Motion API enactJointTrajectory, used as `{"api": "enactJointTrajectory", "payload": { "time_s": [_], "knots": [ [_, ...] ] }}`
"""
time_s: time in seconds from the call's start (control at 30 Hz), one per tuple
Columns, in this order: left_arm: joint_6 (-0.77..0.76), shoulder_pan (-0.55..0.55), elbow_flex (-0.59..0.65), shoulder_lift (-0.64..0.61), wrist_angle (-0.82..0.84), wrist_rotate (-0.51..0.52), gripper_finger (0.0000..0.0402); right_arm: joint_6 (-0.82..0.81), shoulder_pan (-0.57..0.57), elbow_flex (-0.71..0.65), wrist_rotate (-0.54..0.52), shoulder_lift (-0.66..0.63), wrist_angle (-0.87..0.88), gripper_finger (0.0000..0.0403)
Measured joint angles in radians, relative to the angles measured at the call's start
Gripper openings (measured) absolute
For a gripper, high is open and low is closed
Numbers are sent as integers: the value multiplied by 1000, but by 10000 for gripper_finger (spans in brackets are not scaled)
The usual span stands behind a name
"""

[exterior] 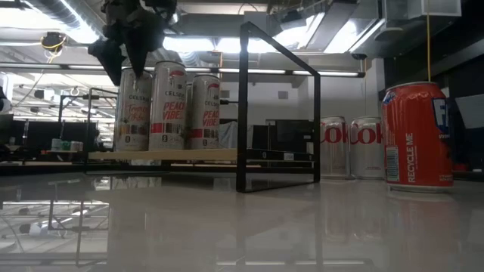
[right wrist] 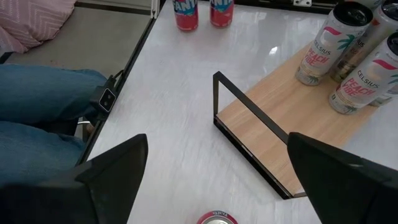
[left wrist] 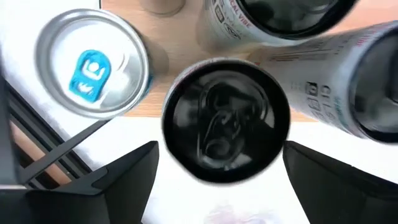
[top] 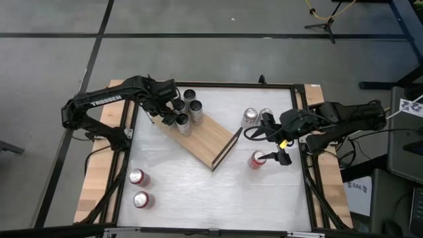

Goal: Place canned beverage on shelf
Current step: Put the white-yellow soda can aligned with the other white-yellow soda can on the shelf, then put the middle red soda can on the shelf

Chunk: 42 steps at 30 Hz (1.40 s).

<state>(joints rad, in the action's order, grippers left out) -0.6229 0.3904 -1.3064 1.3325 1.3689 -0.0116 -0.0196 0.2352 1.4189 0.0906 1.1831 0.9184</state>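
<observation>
Four cans (top: 186,111) stood on shelf (top: 209,138) near counter's far-left corner. Left gripper (top: 173,117) open around front can (left wrist: 226,118), seemingly releasing. Right gripper (top: 280,157) open above red can (top: 257,160) by right edge. Several cans left on counter.

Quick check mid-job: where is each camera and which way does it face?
High: overhead, straight down; both arms, shelf.
Low: table height, level across; left gripper above the shelf's cans.
Left wrist: down between open fingers onto a black-topped can.
Right wrist: past open fingers toward the shelf.
Shared: high and low both show the red can.
</observation>
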Motion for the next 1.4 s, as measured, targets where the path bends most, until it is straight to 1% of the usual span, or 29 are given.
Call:
{"api": "enactJointTrajectory", "payload": {
  "time_s": [0.13,0.37,0.47,0.53,0.67,0.83,0.97,1.1,1.23,1.4],
  "knots": [
    [-29,0,0,-55,0,-20,334,0,0,0,0,0,0,379],
    [-114,-2,0,-162,0,-101,334,0,0,0,0,0,0,379],
    [-174,-26,0,-205,1,-131,334,0,0,0,0,0,0,379],
    [-220,-60,0,-229,1,-135,334,0,0,0,7,0,0,379],
    [-344,-177,0,-255,1,-121,334,0,0,0,7,0,0,379],
    [-516,-396,0,-242,2,-51,334,0,0,0,7,0,0,379],
    [-714,-579,0,-214,3,1,334,0,0,0,7,0,0,379],
    [-919,-739,0,-175,6,10,334,0,0,0,7,0,0,379],
    [-1069,-865,0,-123,10,10,334,0,0,0,7,0,0,379],
    [-1211,-973,0,-60,11,10,334,0,0,0,7,0,0,379]
  ]
}}
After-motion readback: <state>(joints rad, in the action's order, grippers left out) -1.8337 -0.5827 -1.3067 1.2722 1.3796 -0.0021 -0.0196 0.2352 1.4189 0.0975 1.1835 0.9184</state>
